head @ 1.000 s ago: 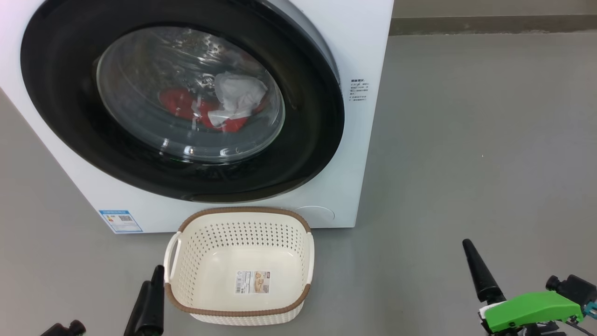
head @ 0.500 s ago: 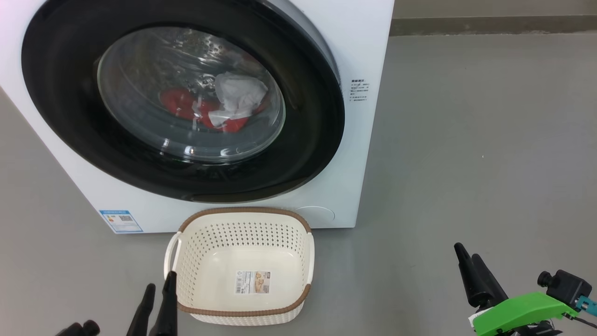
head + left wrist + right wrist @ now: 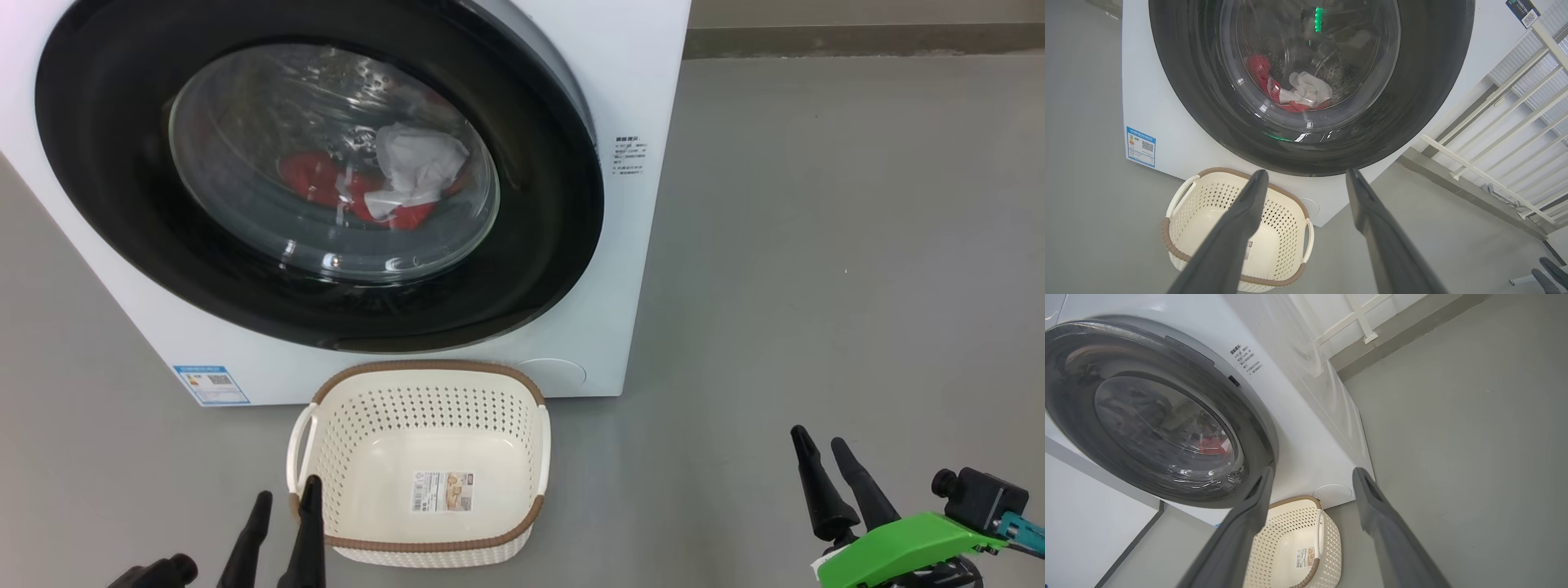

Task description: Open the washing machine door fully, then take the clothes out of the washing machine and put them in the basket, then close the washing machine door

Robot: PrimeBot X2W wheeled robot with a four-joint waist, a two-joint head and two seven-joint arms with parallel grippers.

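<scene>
**Both Hands Are Ready, but the Door Is Not Fully Open Yet**

A second ago the head view showed just one dark finger of each hand. Now the left gripper (image 3: 286,487) shows two fingers spread apart, and its inner finger has slid over to the near left corner of the basket (image 3: 424,367). The right gripper (image 3: 817,437) has turned too, so both its fingers show, and it has moved a little to the left; both hands are wide open and hold nothing. Nothing else has moved; the basket sits in the same spot, with only its paper sticker inside.

I think the arms are just getting ready; the first job, opening the door, has not begun. The washing machine door (image 3: 318,245) is slightly ajar, its latch edge just off the washing machine (image 3: 645,82). The clothes (image 3: 392,184), red with a white piece on top, lie in the drum behind the glass; you can see them but not reach them.

Around them is bare grey floor (image 3: 816,245); a blue sticker (image 3: 211,385) sits low on the machine's front; a white railing (image 3: 1494,122) stands off to one side in the left wrist view.

The basket stands just in front of the machine, right under the door's bottom edge. The door may swing over it, and I cannot tell if it would pass without a bump. The left finger is so near the basket's corner that lifting the arm could knock it. Both hands are low and well apart from the door, so they must go up first.
</scene>
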